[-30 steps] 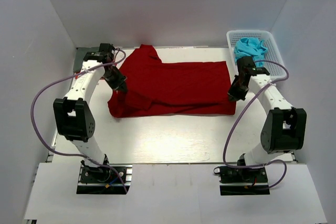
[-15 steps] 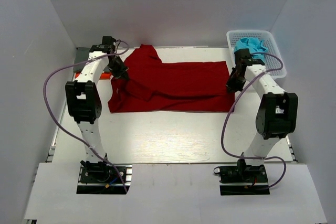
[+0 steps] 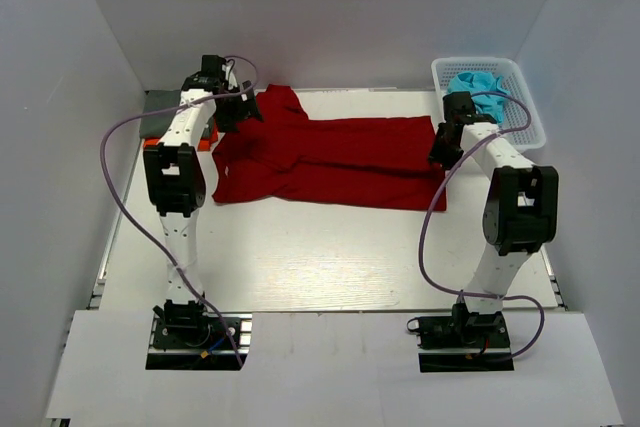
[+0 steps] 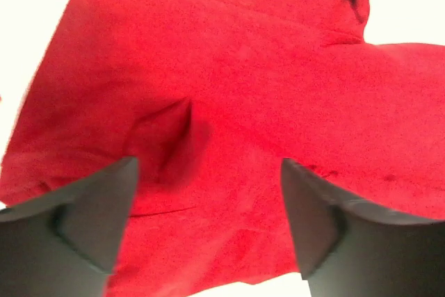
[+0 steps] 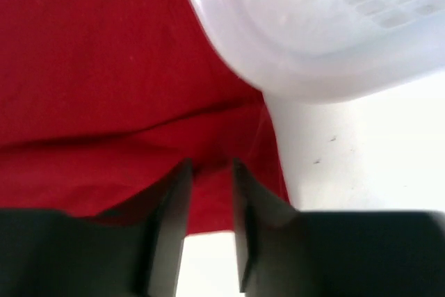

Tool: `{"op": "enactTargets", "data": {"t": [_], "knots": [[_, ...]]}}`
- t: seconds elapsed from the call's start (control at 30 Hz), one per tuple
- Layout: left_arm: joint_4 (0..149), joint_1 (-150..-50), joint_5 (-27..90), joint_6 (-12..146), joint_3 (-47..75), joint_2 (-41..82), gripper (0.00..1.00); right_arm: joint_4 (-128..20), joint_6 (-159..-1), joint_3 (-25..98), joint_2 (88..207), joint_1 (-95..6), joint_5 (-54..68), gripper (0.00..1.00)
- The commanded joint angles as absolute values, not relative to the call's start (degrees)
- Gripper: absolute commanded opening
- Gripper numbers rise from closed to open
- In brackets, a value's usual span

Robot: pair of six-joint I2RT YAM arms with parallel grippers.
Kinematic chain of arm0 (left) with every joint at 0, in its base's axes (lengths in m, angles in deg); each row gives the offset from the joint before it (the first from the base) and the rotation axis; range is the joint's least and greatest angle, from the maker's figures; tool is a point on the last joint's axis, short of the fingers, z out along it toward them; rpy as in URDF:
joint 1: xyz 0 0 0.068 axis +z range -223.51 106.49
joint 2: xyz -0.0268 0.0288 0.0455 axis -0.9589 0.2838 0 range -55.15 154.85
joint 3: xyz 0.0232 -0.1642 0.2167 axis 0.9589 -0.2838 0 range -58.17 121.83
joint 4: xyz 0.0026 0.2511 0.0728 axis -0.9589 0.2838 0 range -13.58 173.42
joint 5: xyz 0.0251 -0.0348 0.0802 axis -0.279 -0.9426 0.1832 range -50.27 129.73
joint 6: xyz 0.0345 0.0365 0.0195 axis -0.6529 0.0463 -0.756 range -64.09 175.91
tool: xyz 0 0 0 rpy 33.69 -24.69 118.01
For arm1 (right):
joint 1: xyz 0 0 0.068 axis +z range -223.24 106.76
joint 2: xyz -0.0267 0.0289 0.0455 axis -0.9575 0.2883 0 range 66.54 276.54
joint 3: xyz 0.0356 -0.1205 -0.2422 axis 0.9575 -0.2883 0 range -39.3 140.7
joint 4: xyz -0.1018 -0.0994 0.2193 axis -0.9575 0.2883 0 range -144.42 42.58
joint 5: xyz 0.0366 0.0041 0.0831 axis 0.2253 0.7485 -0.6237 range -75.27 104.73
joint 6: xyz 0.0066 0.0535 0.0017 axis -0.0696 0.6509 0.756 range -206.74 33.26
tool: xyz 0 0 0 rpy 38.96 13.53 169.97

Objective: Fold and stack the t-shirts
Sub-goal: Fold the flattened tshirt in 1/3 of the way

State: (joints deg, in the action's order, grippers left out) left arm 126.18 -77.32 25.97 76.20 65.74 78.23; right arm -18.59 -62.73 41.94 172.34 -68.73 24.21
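Left claw (image 4: 208, 165) extended far forward, released wide above dark red t-shirt (image 3: 340, 162), right claw (image 5: 211, 166) narrowly parted at hem

The dark red t-shirt (image 3: 330, 159) lay folded lengthwise across the far half of the bench (image 3: 300, 257), one sleeve pointing away at its left end. Turquoise shirts (image 3: 478, 87) sat crumpled far right. At far left, a grey-green one (image 3: 157, 115) topped an orange one (image 3: 150, 144).

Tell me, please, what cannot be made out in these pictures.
- Top view: the folded stack at the left, mostly hidden behind the left arm.
- Top view: how many turquoise shirts lie in the basket; they are bunched.
- Right wrist view: whether the right gripper pinches the red shirt; too close.
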Motion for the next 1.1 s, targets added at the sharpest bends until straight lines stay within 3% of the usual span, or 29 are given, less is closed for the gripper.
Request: {"op": "enactTargets", "data": {"t": [0.0,0.03,0.17,0.23,0.43,0.53,0.7,0.8,1.07], "knots": [[131.1,-76.9,28.6,73.3,70.8,78.3,1.00,-20.9,-65.6,44.2,172.8,-68.8,26.3,0.45],[131.1,-76.9,30.1,73.3,70.1,77.1,1.00,-20.6,-65.6,44.3,172.3,-68.7,26.0,0.55],[130.6,-76.9,31.8,73.3,61.8,71.0,1.00,-21.3,-65.8,41.3,167.3,-68.1,22.5,0.75],[130.6,-77.5,33.5,74.4,54.6,65.0,1.00,-21.8,-64.9,37.8,165.7,-68.1,22.1,0.78],[124.9,-77.5,37.2,77.2,27.8,50.1,1.00,-22.5,-63.0,26.9,157.7,-68.6,25.5,0.78],[124.2,-77.5,40.0,78.6,21.8,47.2,0.94,-22.2,-62.3,22.1,157.8,-68.9,27.6,0.78],[124.2,-77.5,42.8,80.4,19.7,47.8,0.80,-25.2,-62.0,19.4,159.7,-70.1,27.1,0.75],[123.6,-77.5,43.9,80.4,18.5,49.4,0.79,-27.3,-62.4,18.9,161.5,-70.5,24.2,0.71],[122.2,-77.5,45.9,82.7,17.1,54.6,0.63,-31.5,-62.3,17.6,165.3,-71.0,22.4,0.62]]}}
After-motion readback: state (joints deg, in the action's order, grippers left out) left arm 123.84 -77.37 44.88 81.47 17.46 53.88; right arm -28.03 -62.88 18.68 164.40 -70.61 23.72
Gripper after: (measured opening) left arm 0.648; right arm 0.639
